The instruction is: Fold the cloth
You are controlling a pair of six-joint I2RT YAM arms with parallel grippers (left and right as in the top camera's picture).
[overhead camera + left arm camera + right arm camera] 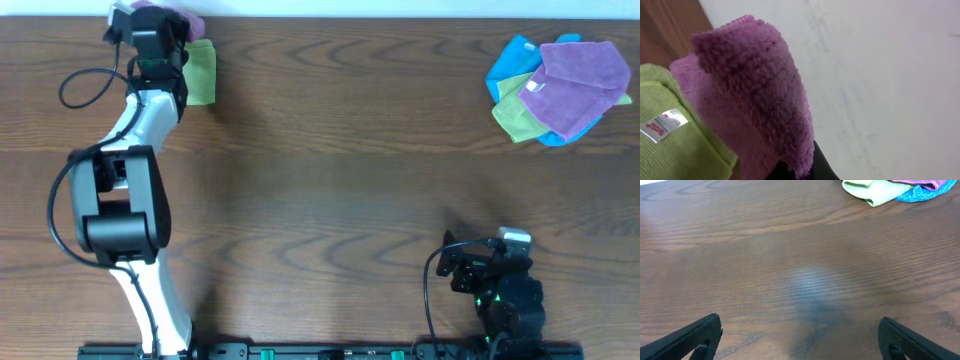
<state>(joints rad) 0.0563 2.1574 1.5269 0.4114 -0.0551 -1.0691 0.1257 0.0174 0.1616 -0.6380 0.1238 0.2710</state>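
At the far edge, left gripper (158, 25) pinches cloth (755, 95).

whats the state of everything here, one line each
cloth, gripped and draped, at the far left corner of the table
left gripper, shut on the cloth
right gripper, open, empty, above bare wood
green cloth, folded, lying flat beside the cloth
pile, loose heap of purple, blue and green cloths, far right
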